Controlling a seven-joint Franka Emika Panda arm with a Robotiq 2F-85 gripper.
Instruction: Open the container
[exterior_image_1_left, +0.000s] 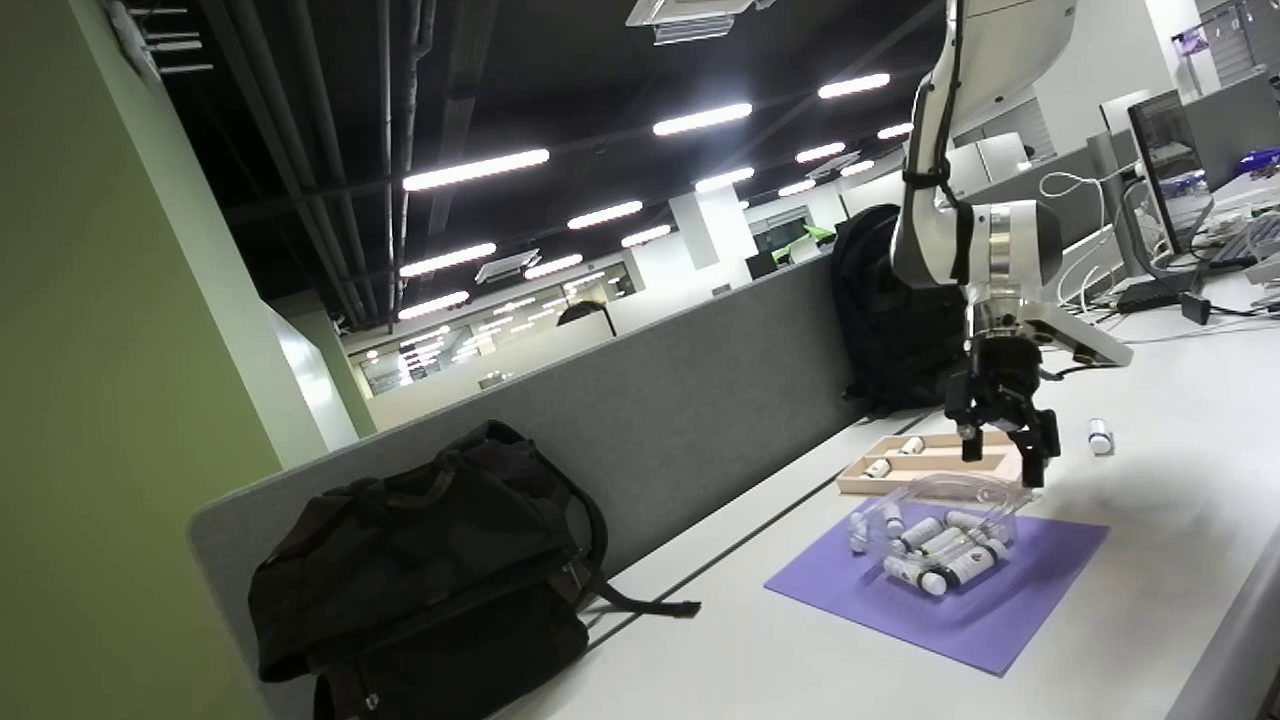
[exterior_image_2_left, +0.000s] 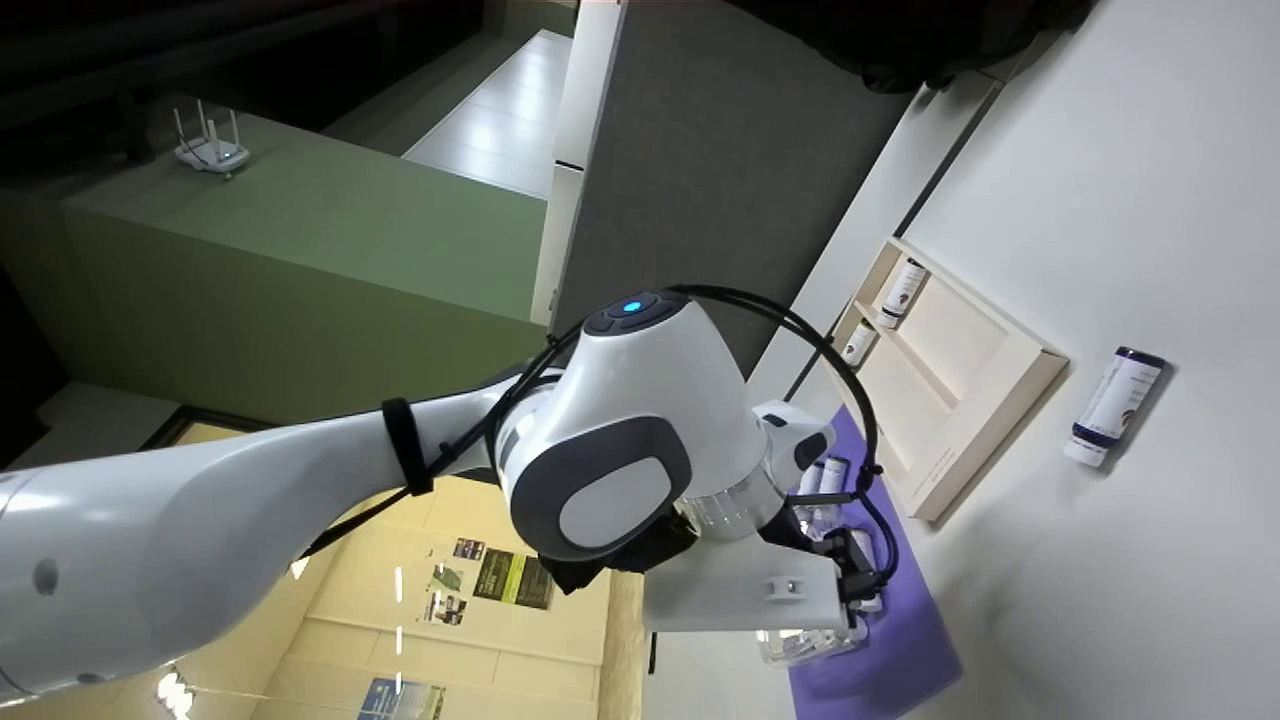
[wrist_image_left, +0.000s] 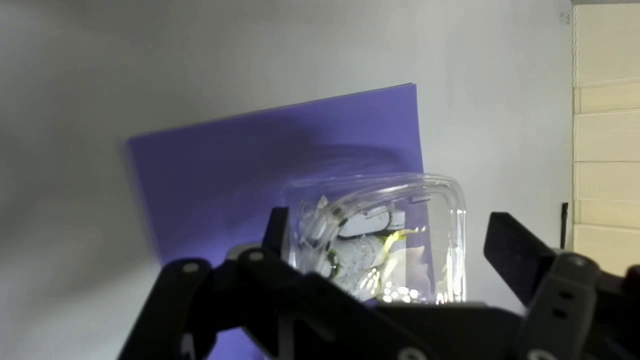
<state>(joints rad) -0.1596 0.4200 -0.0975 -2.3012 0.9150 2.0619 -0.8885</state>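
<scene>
The tan rectangular box (exterior_image_1_left: 945, 463) lies open-topped on the table; its wall also shows in an exterior view (exterior_image_2_left: 990, 430). A clear plastic container piece (exterior_image_1_left: 965, 487) with rounded corners stands apart from it on the purple mat (exterior_image_1_left: 1010, 635), with several white bottles (exterior_image_1_left: 975, 563) in or under it. My gripper (exterior_image_1_left: 1003, 462) is open and empty, pointing down above the clear piece. In the wrist view the fingertips (wrist_image_left: 392, 235) straddle the clear piece (wrist_image_left: 452, 225); the left finger appears close to its side, the right stands off. Contact cannot be told. The arm hides much in an exterior view (exterior_image_2_left: 855, 575).
Small white bottles lie in the tan box (exterior_image_2_left: 903, 290). A loose bottle (exterior_image_2_left: 1115, 405) lies on the table beside it. A black backpack (exterior_image_1_left: 430, 570) stands by the grey partition (exterior_image_1_left: 700, 400). A monitor (exterior_image_1_left: 1170, 170) and cables are at the far end.
</scene>
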